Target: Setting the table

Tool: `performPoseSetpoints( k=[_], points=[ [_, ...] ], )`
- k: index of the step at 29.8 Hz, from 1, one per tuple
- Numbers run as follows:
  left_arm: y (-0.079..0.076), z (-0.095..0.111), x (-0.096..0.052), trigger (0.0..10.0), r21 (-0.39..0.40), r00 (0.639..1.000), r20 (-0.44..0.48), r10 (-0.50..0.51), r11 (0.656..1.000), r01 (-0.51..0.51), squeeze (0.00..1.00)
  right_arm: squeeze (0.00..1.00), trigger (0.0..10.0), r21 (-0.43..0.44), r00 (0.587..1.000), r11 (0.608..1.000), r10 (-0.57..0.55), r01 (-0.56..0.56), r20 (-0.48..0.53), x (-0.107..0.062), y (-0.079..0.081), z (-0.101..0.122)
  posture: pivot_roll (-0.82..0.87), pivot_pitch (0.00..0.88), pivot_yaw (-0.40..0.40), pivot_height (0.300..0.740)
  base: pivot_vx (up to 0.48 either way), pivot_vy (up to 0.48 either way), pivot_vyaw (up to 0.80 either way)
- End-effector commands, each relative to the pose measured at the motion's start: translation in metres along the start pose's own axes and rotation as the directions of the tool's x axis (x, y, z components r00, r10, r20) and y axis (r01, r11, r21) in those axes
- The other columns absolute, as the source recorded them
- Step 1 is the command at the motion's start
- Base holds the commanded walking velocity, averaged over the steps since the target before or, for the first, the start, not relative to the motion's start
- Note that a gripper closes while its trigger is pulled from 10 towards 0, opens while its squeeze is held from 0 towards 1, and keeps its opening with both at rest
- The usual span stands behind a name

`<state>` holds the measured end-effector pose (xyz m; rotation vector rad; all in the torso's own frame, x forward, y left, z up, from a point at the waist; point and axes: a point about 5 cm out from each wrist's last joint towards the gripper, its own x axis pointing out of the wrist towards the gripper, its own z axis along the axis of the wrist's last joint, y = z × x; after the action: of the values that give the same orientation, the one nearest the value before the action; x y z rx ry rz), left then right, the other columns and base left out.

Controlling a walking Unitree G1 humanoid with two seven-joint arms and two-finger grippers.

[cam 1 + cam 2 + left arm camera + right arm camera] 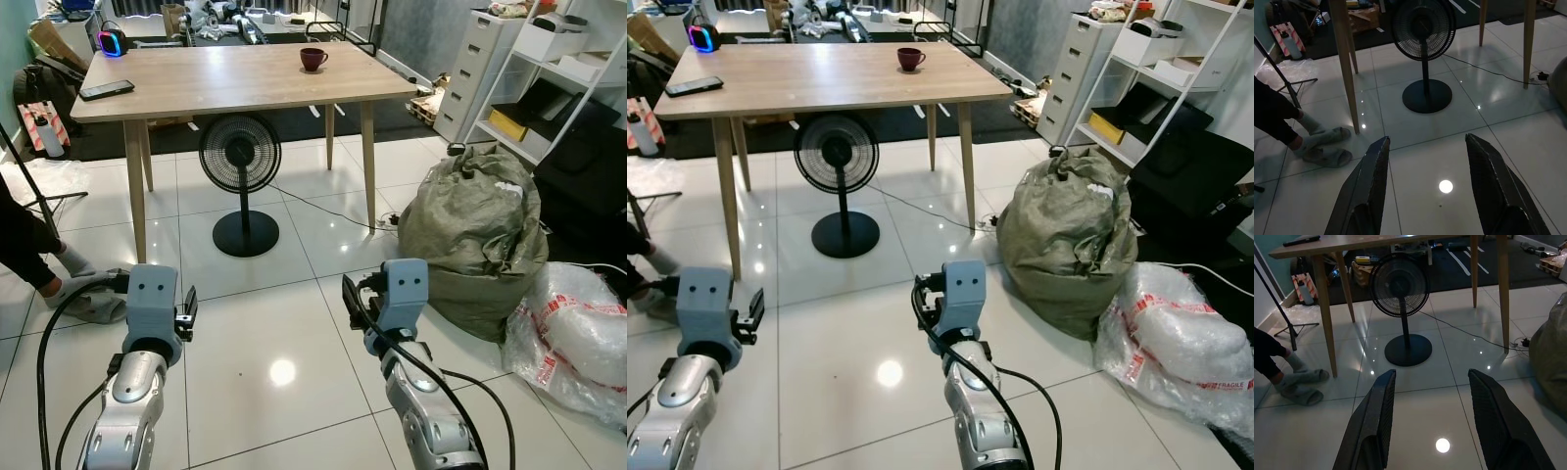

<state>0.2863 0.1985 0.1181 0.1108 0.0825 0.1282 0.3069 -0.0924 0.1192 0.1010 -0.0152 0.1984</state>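
A light wooden table [245, 78] stands a few steps ahead. A dark red cup [313, 59] sits near its far right edge, and a black phone [106, 89] lies at its left edge. Both silver arms are held low over the white tiles, the left arm [147, 323] and the right arm [402, 304]. My left gripper [1427, 141] is open with nothing between its fingers, pointing ahead toward the table. My right gripper [1432, 374] is likewise open and empty.
A black standing fan [240, 157] stands under the table, with a cable [323, 211] trailing right. A grey-green sack [475, 230] and a plastic bag [573, 338] lie on the right, before white shelves [549, 88]. A person's leg and feet [49, 264] are at the left.
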Motion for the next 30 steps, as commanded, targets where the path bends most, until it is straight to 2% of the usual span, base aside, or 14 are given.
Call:
performPoseSetpoints(
  k=[1, 15, 20, 30],
  points=[
    [0.0003, -0.0021, -0.0002, 10.0, -0.001, 1.0, -0.015, 0.003, 1.0, -0.003, 0.0, 0.0, 10.0, -0.004, 1.0, 1.0, -0.005, 0.005, 0.011, -0.0021, 0.0002, 0.0005, 0.1, 0.0, 0.036, 0.74, 0.0, 0.0, 0.0],
    [-0.0046, -0.0004, 0.0012, 10.0, -0.024, 1.0, -0.008, -0.019, 1.0, 0.018, 0.0, 0.0, 10.0, -0.016, 1.0, 1.0, 0.01, -0.01, 0.014, -0.0015, 0.0001, 0.0021, 0.07, 0.0, 0.026, 0.74, 0.018, 0.0, 0.0],
    [-0.0025, -0.0009, 0.0031, 10.0, -0.027, 1.0, 0.004, 0.015, 1.0, -0.015, 0.0, 0.0, 10.0, -0.028, 1.0, 1.0, 0.011, -0.011, 0.018, -0.0007, -0.0022, 0.0032, 0.05, 0.0, 0.02, 0.74, 0.48, 0.0, 0.0],
    [-0.0062, -0.0021, 0.0051, 10.0, -0.037, 1.0, 0.001, 0.013, 0.999, -0.013, 0.0, 0.0, 10.0, -0.037, 1.0, 0.999, 0.009, -0.008, 0.011, -0.0028, -0.0049, 0.0023, 0.02, 0.0, 0.022, 0.74, 0.48, 0.0, 0.0]
  ],
)
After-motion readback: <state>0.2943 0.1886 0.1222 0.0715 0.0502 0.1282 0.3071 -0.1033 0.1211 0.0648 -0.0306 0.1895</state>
